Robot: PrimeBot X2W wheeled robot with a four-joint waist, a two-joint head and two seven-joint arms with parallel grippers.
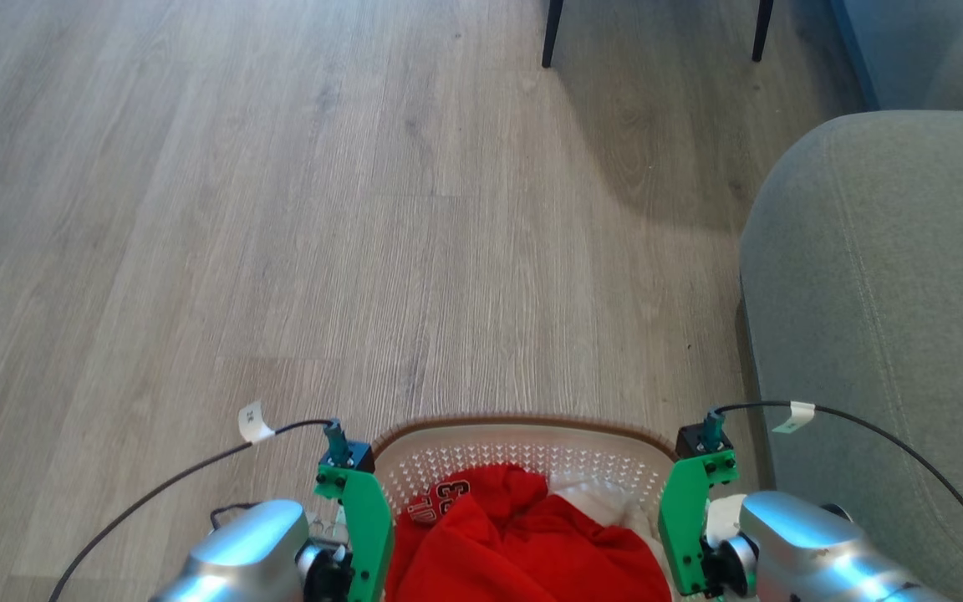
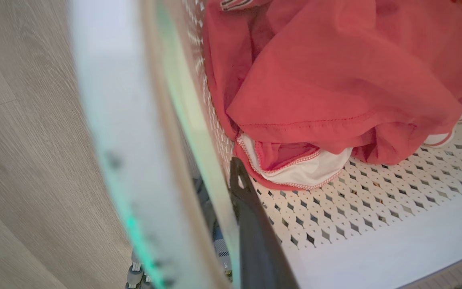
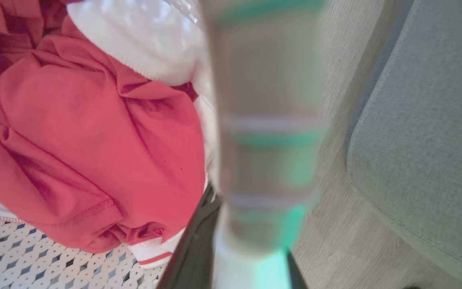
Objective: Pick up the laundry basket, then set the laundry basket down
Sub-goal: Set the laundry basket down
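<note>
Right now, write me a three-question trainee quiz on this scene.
1. True or false: the laundry basket is empty.
2. What stands on the robot's right? A) a grey sofa B) a fridge C) a bicycle
3. What colour is the garment lying on top in the basket?
Key: 1 false; 2 A; 3 red.

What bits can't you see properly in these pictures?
- basket: head view, bottom edge cuts off its near half.
- basket floor: head view, clothes hide it.
- basket side: both wrist views, blurred, too near the lens.
- dark legs: head view, top edge cuts them off.
</note>
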